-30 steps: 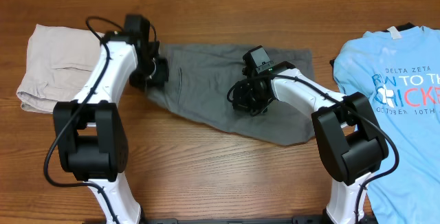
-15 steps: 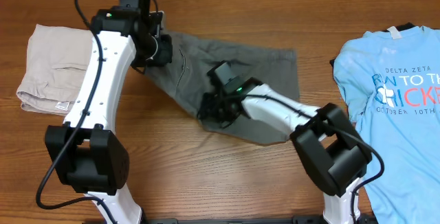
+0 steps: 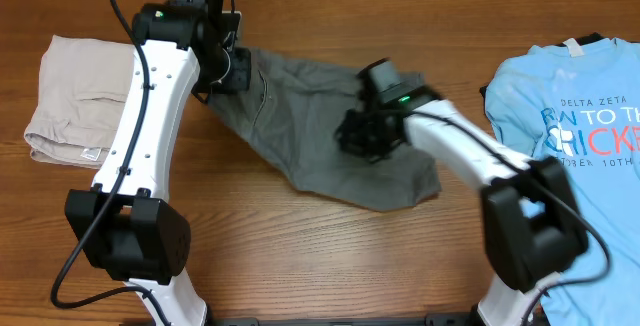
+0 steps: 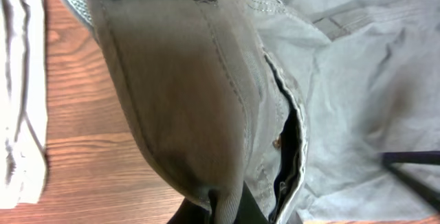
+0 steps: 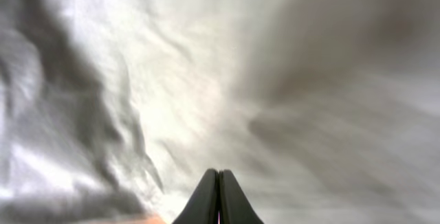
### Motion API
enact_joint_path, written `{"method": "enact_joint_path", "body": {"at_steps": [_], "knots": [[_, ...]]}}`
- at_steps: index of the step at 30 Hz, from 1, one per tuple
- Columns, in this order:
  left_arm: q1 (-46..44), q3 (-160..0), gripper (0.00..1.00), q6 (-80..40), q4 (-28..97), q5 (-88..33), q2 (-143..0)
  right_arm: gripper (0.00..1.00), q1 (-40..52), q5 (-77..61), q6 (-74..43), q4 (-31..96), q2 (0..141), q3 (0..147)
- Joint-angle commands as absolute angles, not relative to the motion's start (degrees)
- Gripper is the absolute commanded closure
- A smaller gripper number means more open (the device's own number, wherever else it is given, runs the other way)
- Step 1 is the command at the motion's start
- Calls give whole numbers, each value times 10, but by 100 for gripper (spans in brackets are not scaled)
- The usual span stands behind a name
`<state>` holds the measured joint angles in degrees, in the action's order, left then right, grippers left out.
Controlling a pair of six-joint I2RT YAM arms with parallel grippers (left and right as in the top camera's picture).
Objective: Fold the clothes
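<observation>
The dark grey shorts [image 3: 300, 116] lie spread across the middle of the wooden table, waistband end at the back left. My left gripper [image 3: 232, 71] is shut on the waistband corner and holds it lifted; in the left wrist view the fabric [image 4: 179, 80] hangs from the pinched jaws [image 4: 223, 207]. My right gripper [image 3: 362, 136] is shut, with its tips over the middle of the shorts. In the right wrist view the closed fingers [image 5: 218, 196] sit just above the blurred grey fabric [image 5: 275, 80], with nothing seen between them.
A folded beige garment [image 3: 75, 96] with a small white tag lies at the left, and its edge also shows in the left wrist view [image 4: 17, 80]. A light blue printed T-shirt [image 3: 570, 136] lies at the right edge.
My left gripper raised the waistband corner toward the back and has held there. My right gripper swept left across the shorts, then back right to the middle; the fabric shifted with it.
</observation>
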<state>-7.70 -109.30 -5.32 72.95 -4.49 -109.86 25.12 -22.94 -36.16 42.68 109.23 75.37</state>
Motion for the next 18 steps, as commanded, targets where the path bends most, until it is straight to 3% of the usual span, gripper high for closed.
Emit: {"method": "enact_joint_path", "body": {"at_steps": [1,7,18], "knots": [[-86,-1151,96,-36,747,-29,-1081,96,189,-201,-313,505,1046,751],[-114,-1165,96,-32,748,-22,-1081,96,112,-128,-284,596,1046,738],[-197,-1165,96,-32,748,12,-1081,96,80,-124,-284,536,1046,644]]}}
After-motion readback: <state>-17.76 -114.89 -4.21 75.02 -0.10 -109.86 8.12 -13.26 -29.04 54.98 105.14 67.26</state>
